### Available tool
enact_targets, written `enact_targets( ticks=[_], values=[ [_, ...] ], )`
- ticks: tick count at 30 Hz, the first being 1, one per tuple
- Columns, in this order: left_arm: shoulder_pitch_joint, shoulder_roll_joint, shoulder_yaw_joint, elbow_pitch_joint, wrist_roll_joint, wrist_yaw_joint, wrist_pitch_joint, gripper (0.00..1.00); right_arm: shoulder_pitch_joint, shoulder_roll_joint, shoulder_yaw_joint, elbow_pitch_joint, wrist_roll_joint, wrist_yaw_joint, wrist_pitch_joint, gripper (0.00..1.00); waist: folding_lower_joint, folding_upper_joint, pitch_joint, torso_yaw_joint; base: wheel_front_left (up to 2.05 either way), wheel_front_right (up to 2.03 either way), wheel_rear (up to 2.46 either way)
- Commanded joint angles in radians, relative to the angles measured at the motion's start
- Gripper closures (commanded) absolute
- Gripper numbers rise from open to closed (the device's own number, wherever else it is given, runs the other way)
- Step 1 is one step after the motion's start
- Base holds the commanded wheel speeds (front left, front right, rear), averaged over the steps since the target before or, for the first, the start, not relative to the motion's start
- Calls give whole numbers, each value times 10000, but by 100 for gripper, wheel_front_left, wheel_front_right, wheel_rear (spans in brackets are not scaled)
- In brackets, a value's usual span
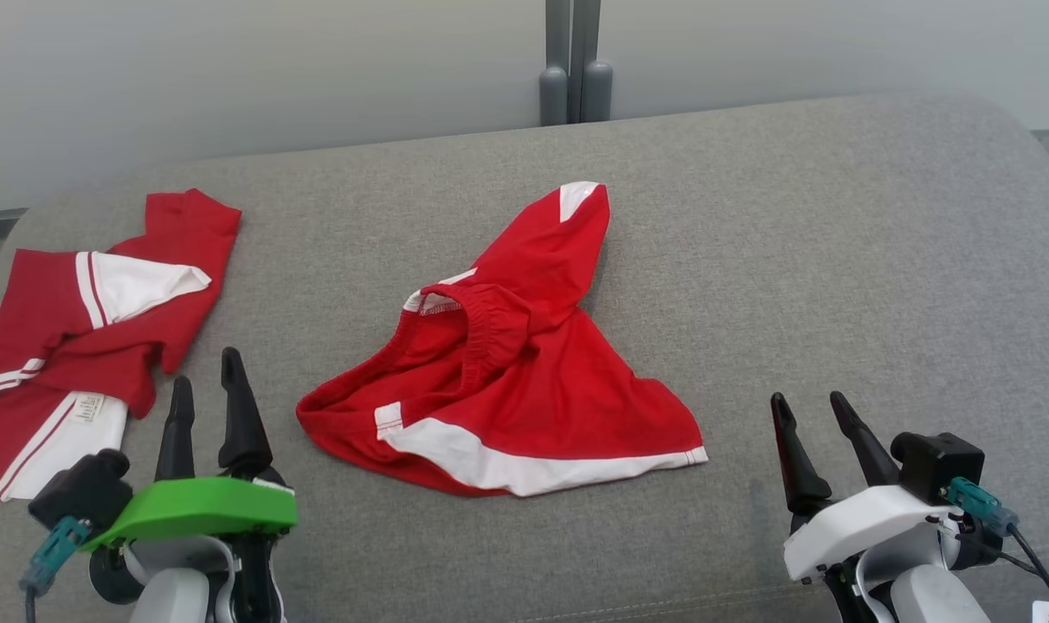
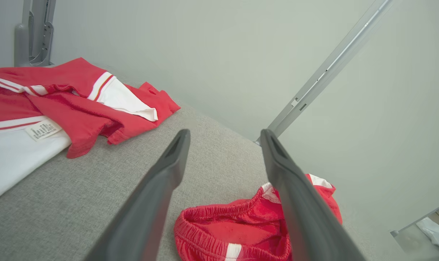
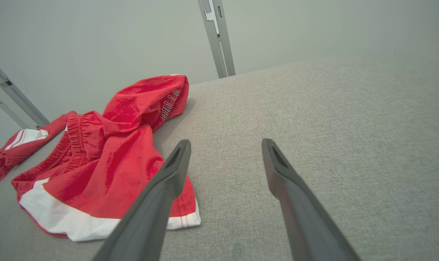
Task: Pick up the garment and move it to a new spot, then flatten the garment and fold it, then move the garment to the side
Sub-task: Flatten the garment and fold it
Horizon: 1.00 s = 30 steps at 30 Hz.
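A pair of red shorts with white trim (image 1: 507, 381) lies crumpled in the middle of the grey cushioned surface (image 1: 836, 260), elastic waistband gaping toward the left. The same red shorts (image 2: 248, 232) show low in the left wrist view, and in the right wrist view the red shorts (image 3: 111, 163) lie to the left. My left gripper (image 1: 206, 379) hovers open at the lower left, short of the shorts' left edge, nothing between its fingers. My right gripper (image 1: 808, 402) stands open at the lower right, just right of the white hem corner.
A second red and white garment (image 1: 83, 337) lies rumpled at the surface's far left edge, also seen as the red and white garment (image 2: 60, 105). A grey post (image 1: 575, 61) rises behind the surface against a pale wall. Bare grey fabric stretches to the right.
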Motion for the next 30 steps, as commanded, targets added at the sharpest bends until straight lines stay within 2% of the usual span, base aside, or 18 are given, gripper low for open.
enact_targets(
  ticks=[1,5,8,12,22,30],
  values=[
    [358,-97,252,-255,232,-228,-22,0,82,5,-41,18,326,0,-180,0,0,0,-151,124,0,0,0],
    [987,-407,995,-1161,685,-943,-23,0,74,2,-120,317,1437,0,-549,0,0,0,-404,351,0,0,0],
    [1244,-454,1018,-1354,1029,-1099,-23,0,33,-7,-31,493,1731,0,-665,0,0,0,-544,475,0,0,0],
    [1629,-458,865,-1611,1512,-1076,-14,0,-19,-11,50,632,1546,0,-787,0,0,0,-708,593,0,0,0],
    [2853,-456,414,-1834,3717,-728,-15,0,241,-7,64,606,569,0,-730,0,0,0,-1099,849,0,0,0],
    [3193,152,-57,-920,4387,-954,201,0,492,-7,108,371,-8,0,-331,0,0,0,-1132,945,0,0,0]
  ],
)
